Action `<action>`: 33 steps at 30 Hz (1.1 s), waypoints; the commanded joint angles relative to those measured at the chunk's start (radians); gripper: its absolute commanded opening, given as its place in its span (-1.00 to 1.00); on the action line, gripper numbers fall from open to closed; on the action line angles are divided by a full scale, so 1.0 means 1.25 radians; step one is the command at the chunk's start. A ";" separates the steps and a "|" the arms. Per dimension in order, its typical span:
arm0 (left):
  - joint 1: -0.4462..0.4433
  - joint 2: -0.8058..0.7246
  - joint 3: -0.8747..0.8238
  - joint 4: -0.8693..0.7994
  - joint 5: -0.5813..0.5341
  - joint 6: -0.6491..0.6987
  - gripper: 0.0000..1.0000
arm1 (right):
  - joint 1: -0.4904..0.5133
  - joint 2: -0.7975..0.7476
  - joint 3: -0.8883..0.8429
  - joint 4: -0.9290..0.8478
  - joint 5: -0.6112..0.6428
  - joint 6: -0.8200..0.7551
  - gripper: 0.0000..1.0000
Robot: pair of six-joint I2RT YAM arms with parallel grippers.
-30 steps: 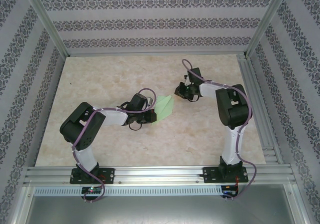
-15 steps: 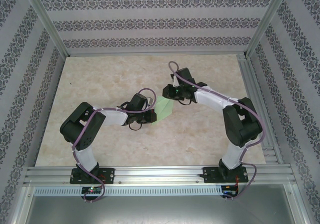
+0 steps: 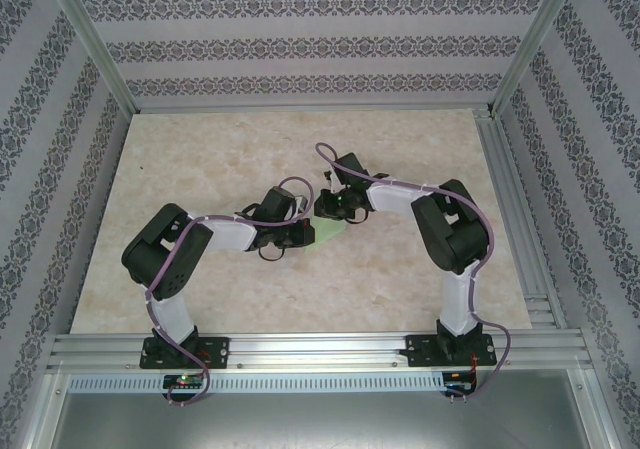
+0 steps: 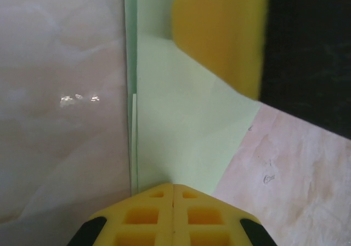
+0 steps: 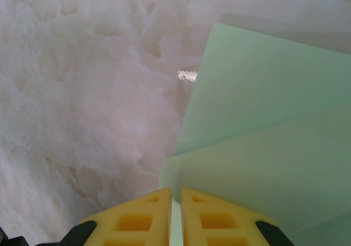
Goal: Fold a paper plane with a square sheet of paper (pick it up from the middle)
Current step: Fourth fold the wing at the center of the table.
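Note:
The pale green sheet of paper (image 3: 334, 232) lies folded in layers on the marble table, mostly covered by both grippers. My left gripper (image 3: 308, 233) is shut, its yellow tips (image 4: 173, 187) down on the near edge of the paper (image 4: 181, 125). My right gripper (image 3: 322, 209) stands just behind it, jaws drawn together to a thin slit, tips (image 5: 176, 190) on the paper's folded flap (image 5: 263, 92). One of its yellow fingers (image 4: 219, 32) shows in the left wrist view, resting on the paper. Whether the paper has the paper plane's dart shape is hidden by the grippers.
The marble table top (image 3: 200, 169) stretches to the left and back. Aluminium frame posts and patterned walls enclose it, with a rail (image 3: 320, 349) along the near edge by the arm bases.
My right arm swung left and down from the back right onto the paper, now covering most of it. The left arm has stayed in place on the paper.

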 commanded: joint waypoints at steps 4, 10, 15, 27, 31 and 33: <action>-0.008 0.056 -0.014 -0.135 0.005 0.032 -0.90 | -0.038 0.040 0.034 0.036 -0.024 0.000 -0.74; -0.008 0.041 -0.024 -0.142 0.003 0.029 -0.90 | -0.083 0.060 0.042 0.034 -0.017 -0.017 -0.75; -0.008 0.036 -0.030 -0.140 0.001 0.029 -0.90 | -0.125 0.077 0.046 0.052 -0.017 -0.031 -0.75; -0.010 0.031 -0.035 -0.136 0.004 0.030 -0.90 | -0.205 0.110 0.053 0.142 0.005 -0.020 -0.79; -0.010 0.031 -0.031 -0.136 0.004 0.029 -0.90 | -0.217 0.094 0.083 0.109 0.023 -0.039 -0.78; -0.010 0.030 -0.030 -0.136 0.004 0.028 -0.90 | -0.216 0.079 0.093 0.088 0.030 -0.048 -0.78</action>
